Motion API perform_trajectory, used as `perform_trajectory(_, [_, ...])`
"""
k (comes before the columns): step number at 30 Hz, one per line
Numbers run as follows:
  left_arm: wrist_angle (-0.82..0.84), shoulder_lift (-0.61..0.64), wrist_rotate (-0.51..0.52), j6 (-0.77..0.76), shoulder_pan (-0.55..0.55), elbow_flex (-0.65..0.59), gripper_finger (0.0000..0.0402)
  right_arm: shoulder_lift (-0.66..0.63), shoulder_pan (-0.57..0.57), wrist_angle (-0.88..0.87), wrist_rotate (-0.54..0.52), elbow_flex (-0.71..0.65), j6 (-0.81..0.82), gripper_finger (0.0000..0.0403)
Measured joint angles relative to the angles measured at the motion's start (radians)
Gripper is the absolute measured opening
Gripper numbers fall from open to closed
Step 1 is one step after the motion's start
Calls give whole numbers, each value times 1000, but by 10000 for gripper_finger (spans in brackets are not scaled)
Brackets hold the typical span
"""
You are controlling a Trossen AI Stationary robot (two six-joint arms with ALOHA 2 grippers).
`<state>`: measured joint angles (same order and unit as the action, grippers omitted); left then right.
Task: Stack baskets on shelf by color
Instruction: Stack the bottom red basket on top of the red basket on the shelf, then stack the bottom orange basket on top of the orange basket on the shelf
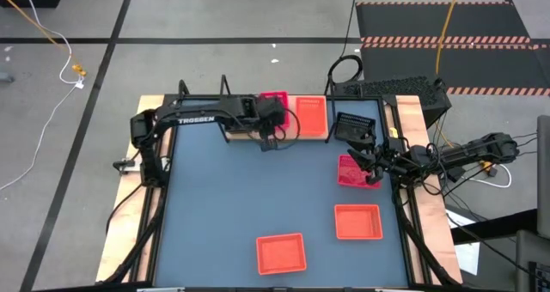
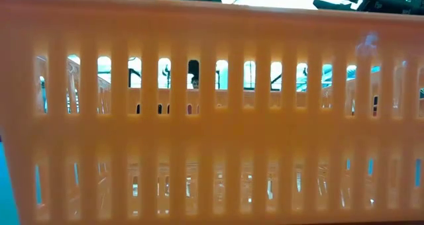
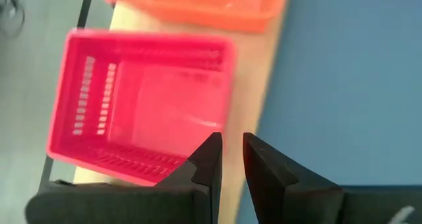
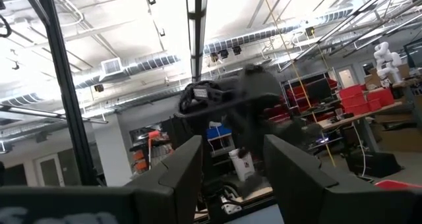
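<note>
Six small mesh-sided plastic baskets can be counted from above. Two are pink-red: one (image 1: 273, 97) on the light wooden shelf plank (image 1: 320, 136) at the worktop's far edge, the other (image 1: 352, 171) on the blue-grey worktop (image 1: 232, 197) near its right side. Three are orange: one (image 1: 310, 116) on the shelf just beside the pink-red one, and two on the worktop, one (image 1: 357, 222) toward the near right and one (image 1: 281, 252) near the front middle. One is black (image 1: 354, 127), sitting at the shelf's right end. The low view is filled by the slotted orange wall of a basket (image 2: 212, 152) right in front of that camera.

The left pincer (image 1: 268, 138) hangs over the shelf's front edge, just in front of the pink-red basket there. In the left wrist view its two dark fingers (image 3: 210, 159) stand slightly apart with nothing between them, their tips at the near corner of the pink-red basket (image 3: 142, 105), whether touching it I cannot tell; the orange basket (image 3: 198, 3) lies beyond.

The right pincer (image 1: 371, 161) is at the worktop's right side, over the second pink-red basket. In the right wrist view its fingers (image 4: 191, 165) are partly open and empty, pointing up at the room's ceiling.
</note>
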<state>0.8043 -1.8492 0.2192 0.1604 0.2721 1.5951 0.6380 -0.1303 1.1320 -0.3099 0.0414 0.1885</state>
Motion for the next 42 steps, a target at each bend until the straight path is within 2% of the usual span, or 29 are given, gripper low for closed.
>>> perform_trajectory(7, [13,101,-28,152,-192,0,65,0,0,-25,1,0,-7,155])
perform_trajectory(13, [-20,111,-191,216,-421,-34,70,0,0,6,1,0,5,155])
perform_trajectory(19, [-259,78,-215,332,-640,-191,110,0,-1,48,28,0,0,155])
perform_trajectory(25, [-448,62,-176,338,-809,-209,147,4,-1,10,28,0,0,155])
perform_trajectory(28, [-477,31,-134,335,-863,-208,158,5,-4,-67,48,0,84,155])
perform_trajectory(32, [-436,-35,-60,301,-911,-211,168,5,-30,-145,79,1,165,155])
perform_trajectory(42, [-255,-95,2,282,-939,-210,173,8,-140,-104,79,1,102,155])
